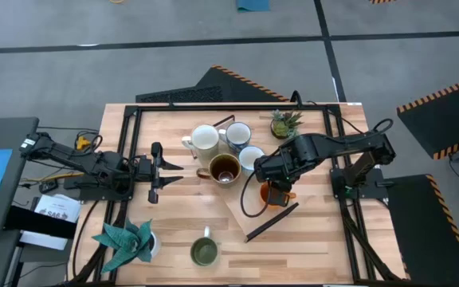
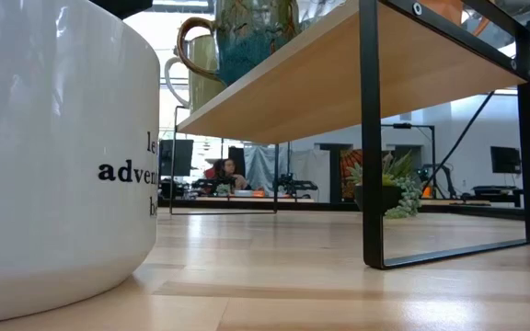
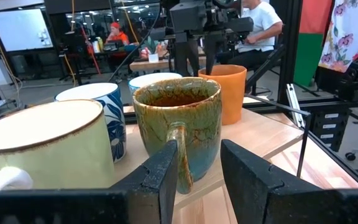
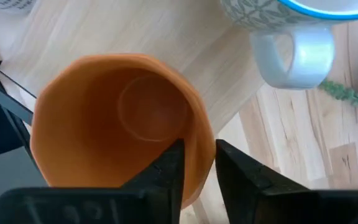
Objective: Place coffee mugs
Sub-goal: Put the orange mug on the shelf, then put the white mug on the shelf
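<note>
Five mugs stand together on a raised wooden shelf (image 2: 339, 74): cream (image 1: 204, 138), two pale bluish (image 1: 237, 134) (image 1: 252, 158), dark brown with mottled glaze (image 1: 225, 169) and orange (image 1: 276, 195). A green mug (image 1: 205, 252) sits alone on the table near its near edge. My right gripper (image 1: 276, 190) is at the orange mug (image 4: 117, 118) and is opening to let it go. My left gripper (image 1: 178, 170) is open and level, left of the brown mug (image 3: 179, 124). Its fingers (image 3: 160, 168) point at the handle (image 3: 180, 155) without touching it. My right gripper (image 4: 199, 155) straddles the orange mug's wall at the rim (image 4: 199, 146), one finger inside the cup and one outside. The fingers come from above, pointing down. The mug stands upright with its base on the shelf board (image 3: 260, 137).
A small pot with a spiky plant (image 1: 285, 122) stands at the shelf's far right. A teal folded-paper plant (image 1: 126, 239) is at the table's near left. A white vessel with black lettering (image 2: 53, 156) fills the low view's left. The shelf's black frame (image 2: 371, 138) stands to its right. People sit in the room behind.
</note>
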`<state>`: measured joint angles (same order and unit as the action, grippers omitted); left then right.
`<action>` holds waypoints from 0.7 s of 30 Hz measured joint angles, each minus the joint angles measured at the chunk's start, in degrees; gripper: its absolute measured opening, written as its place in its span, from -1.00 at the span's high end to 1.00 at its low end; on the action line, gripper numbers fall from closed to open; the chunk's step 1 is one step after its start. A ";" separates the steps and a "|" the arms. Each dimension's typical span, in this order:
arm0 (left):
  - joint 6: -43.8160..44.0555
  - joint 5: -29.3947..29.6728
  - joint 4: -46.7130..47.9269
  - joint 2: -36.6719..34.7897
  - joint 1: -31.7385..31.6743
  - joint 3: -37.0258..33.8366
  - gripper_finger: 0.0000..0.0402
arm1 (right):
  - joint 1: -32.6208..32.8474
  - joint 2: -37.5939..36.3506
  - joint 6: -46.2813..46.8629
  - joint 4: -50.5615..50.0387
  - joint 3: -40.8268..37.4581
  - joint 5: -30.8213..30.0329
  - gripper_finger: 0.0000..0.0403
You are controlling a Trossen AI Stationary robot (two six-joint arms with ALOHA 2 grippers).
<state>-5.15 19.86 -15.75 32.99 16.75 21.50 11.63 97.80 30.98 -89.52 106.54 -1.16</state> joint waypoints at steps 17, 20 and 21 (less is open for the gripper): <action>1.45 0.00 1.64 0.00 -0.01 0.00 0.45 | 7.44 -15.07 -0.58 0.67 -2.23 -20.29 0.39; 1.76 -0.01 2.06 -0.01 -0.01 0.00 0.45 | 12.40 -20.15 3.95 1.04 -6.95 -28.92 0.39; 1.77 0.00 2.30 -0.02 -0.01 0.00 0.45 | 13.83 -21.80 6.00 0.93 -9.02 -30.41 0.39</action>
<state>-3.38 19.86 -13.45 32.97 16.73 21.50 25.46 76.00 36.98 -88.58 97.52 -31.58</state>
